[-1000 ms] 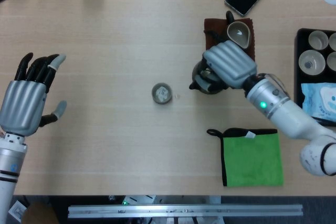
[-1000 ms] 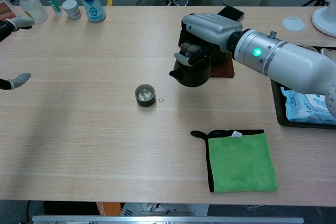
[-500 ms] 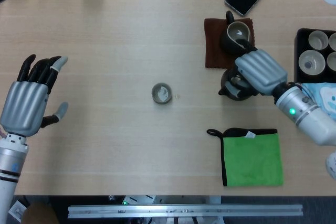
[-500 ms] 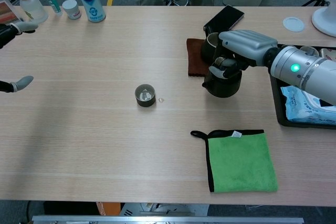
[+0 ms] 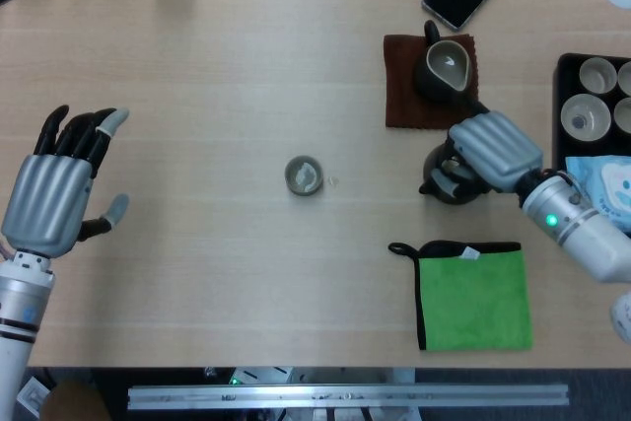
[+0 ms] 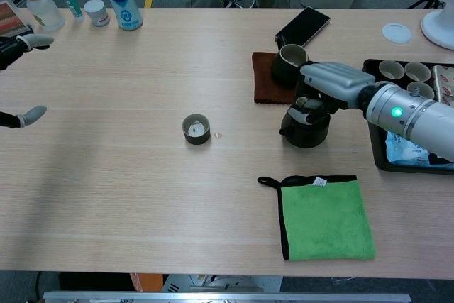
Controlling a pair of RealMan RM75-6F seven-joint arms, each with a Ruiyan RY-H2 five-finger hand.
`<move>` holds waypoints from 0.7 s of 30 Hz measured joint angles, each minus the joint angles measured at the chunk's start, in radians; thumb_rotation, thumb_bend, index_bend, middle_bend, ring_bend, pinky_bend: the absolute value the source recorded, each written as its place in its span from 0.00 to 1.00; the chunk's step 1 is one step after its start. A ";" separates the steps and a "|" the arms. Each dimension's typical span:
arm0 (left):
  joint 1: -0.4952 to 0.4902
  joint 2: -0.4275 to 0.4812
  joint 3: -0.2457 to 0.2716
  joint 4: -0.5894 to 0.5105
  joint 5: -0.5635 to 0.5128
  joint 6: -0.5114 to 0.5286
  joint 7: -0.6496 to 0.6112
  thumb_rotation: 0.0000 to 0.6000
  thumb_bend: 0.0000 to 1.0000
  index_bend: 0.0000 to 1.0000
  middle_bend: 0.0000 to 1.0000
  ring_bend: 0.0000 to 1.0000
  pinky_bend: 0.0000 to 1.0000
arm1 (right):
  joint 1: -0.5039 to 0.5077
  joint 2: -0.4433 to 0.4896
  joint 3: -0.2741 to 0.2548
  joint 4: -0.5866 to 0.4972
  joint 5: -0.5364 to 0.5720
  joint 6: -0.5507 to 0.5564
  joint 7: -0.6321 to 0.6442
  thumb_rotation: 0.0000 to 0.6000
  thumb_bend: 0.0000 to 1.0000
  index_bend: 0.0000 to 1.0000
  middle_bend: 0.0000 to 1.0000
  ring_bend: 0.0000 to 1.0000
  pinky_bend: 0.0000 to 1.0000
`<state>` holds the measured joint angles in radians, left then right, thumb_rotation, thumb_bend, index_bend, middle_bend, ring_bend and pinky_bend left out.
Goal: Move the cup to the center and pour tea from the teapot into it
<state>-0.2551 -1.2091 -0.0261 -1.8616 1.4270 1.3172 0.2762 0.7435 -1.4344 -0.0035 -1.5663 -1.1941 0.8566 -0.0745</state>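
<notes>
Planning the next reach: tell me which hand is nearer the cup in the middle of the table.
Right. The right hand grips the teapot, a short way right of the cup. The left hand hovers open near the table's left edge, farther off.

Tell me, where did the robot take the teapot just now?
The right hand, holding the teapot, carried it away from the cup toward the robot's right, beside the brown mat. Cup, green cloth and left hand stayed put.

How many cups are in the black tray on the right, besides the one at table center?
4 show in the head view: two along the top of the tray, two below. The frame edge cuts the tray, so more may be hidden.
</notes>
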 measured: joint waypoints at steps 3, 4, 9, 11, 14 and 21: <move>0.000 0.001 0.000 0.000 0.000 0.000 0.000 1.00 0.30 0.06 0.13 0.12 0.03 | -0.008 -0.013 -0.001 0.014 -0.006 -0.010 0.004 0.87 0.44 1.00 0.88 0.80 0.03; 0.000 0.001 0.000 0.000 -0.001 -0.001 0.001 1.00 0.30 0.06 0.13 0.12 0.03 | -0.010 -0.015 -0.002 0.017 -0.008 -0.012 0.005 0.87 0.44 1.00 0.88 0.80 0.03; 0.000 0.001 0.003 -0.001 -0.002 -0.005 0.005 1.00 0.30 0.06 0.13 0.12 0.03 | -0.019 -0.023 -0.003 0.023 -0.016 -0.022 -0.004 0.87 0.44 1.00 0.87 0.79 0.03; -0.001 0.000 0.005 -0.003 -0.003 -0.007 0.008 1.00 0.30 0.06 0.13 0.12 0.03 | -0.023 -0.025 -0.002 0.026 -0.018 -0.022 -0.007 0.87 0.44 1.00 0.87 0.79 0.03; -0.001 0.000 0.006 -0.004 -0.003 -0.009 0.009 1.00 0.30 0.06 0.13 0.12 0.03 | -0.028 -0.028 -0.001 0.030 -0.019 -0.026 -0.010 0.87 0.44 1.00 0.87 0.78 0.03; 0.000 0.000 0.009 -0.003 0.002 -0.009 0.004 1.00 0.30 0.06 0.13 0.12 0.03 | -0.036 -0.034 -0.001 0.035 -0.026 -0.031 -0.029 0.87 0.44 1.00 0.87 0.78 0.03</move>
<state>-0.2554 -1.2089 -0.0171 -1.8644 1.4293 1.3079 0.2800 0.7074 -1.4680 -0.0040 -1.5317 -1.2202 0.8252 -0.1035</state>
